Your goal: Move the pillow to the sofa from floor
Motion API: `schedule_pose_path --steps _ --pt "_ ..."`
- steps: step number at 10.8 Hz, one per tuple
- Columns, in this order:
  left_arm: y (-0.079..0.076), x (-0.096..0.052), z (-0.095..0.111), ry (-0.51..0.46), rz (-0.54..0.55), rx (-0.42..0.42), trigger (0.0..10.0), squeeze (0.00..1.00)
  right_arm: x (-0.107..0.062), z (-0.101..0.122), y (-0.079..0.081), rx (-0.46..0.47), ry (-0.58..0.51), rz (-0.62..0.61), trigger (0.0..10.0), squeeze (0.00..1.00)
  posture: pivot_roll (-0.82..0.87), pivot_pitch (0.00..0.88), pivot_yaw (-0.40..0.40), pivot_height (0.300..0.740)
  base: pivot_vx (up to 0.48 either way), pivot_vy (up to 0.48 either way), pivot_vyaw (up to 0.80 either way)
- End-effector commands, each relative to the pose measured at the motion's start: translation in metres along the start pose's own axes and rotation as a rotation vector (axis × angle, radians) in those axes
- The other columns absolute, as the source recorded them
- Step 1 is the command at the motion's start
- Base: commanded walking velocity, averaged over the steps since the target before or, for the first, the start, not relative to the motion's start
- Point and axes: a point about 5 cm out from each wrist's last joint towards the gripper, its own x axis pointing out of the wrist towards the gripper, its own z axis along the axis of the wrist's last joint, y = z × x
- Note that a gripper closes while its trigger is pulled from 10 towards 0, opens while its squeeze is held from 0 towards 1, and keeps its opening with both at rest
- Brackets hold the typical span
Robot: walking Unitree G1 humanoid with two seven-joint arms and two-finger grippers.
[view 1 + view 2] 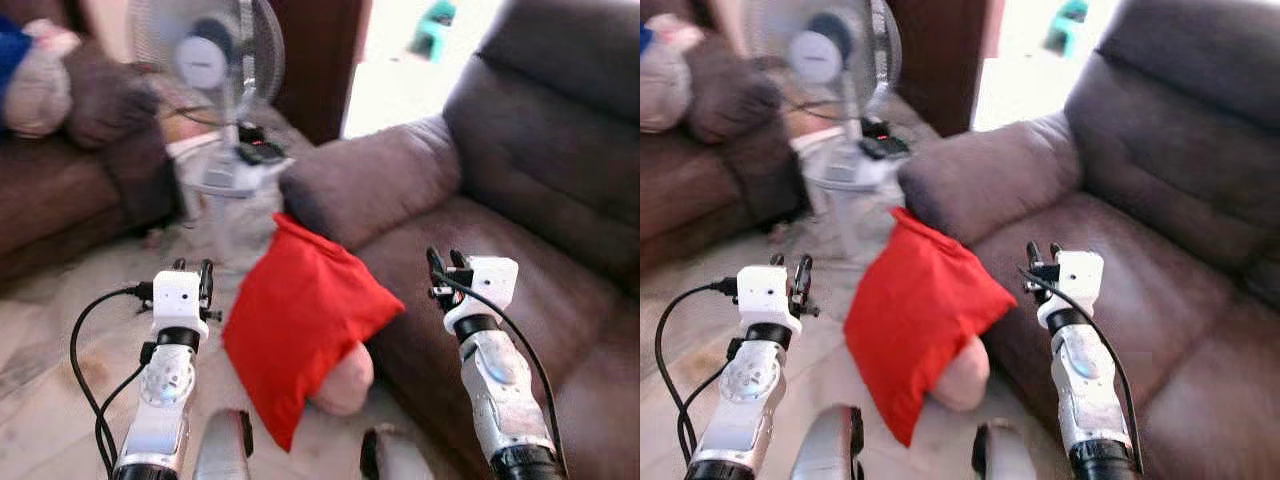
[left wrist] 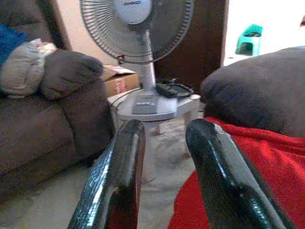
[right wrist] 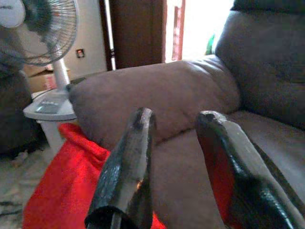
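- Flanking the red fabric pillow leaning against the brown sofa; both end effectors, left and right, gaping, clamping nothing.
- Closing inward evenly, squeezing mid-pillow before lifting.

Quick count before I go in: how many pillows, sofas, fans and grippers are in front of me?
Red pillow: 1, leaning against the sofa front
Brown sofas: 2, one on the right, one on the left
Fan: 1
Grippers: 2, left gripper, right gripper, both open and empty
Total: 6
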Motion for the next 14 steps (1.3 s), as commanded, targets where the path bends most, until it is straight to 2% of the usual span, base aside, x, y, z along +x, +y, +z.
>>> schedule_pose_path --steps 1,7,9,12,14 --pt "-0.0049 0.0017 -0.0005 0.016 -0.009 -0.033 10.0 0.00 0.0009 0.0020 0.0000 0.002 -0.002 0.004 10.0 0.00 0.02 0.045 -0.083 0.600 0.000 0.000 0.00" --pt "-0.0008 0.0048 0.0009 0.020 0.002 -0.044 10.0 0.00 0.0000 0.0020 0.0036 -0.004 -0.006 0.033 10.0 0.00 0.01 0.047 -0.083 0.600 0.000 0.000 0.00" --pt "-0.0002 0.0050 0.0000 0.027 0.001 -0.043 10.0 0.00 0.0001 0.0005 0.0046 0.023 0.006 0.037 10.0 0.00 0.01 0.050 -0.082 0.600 0.000 0.000 0.00" --pt "0.0000 0.0041 -0.0012 0.038 0.006 -0.039 10.0 0.00 -0.0021 0.0008 0.0070 -0.022 0.002 0.066 10.0 0.00 0.01 0.056 -0.079 0.600 0.000 0.000 0.00" --pt "-0.0023 0.0039 -0.0006 0.039 0.003 -0.038 10.0 0.00 -0.0024 0.0003 0.0056 0.030 0.005 0.049 10.0 0.00 0.01 0.055 -0.077 0.600 0.000 0.000 0.40"
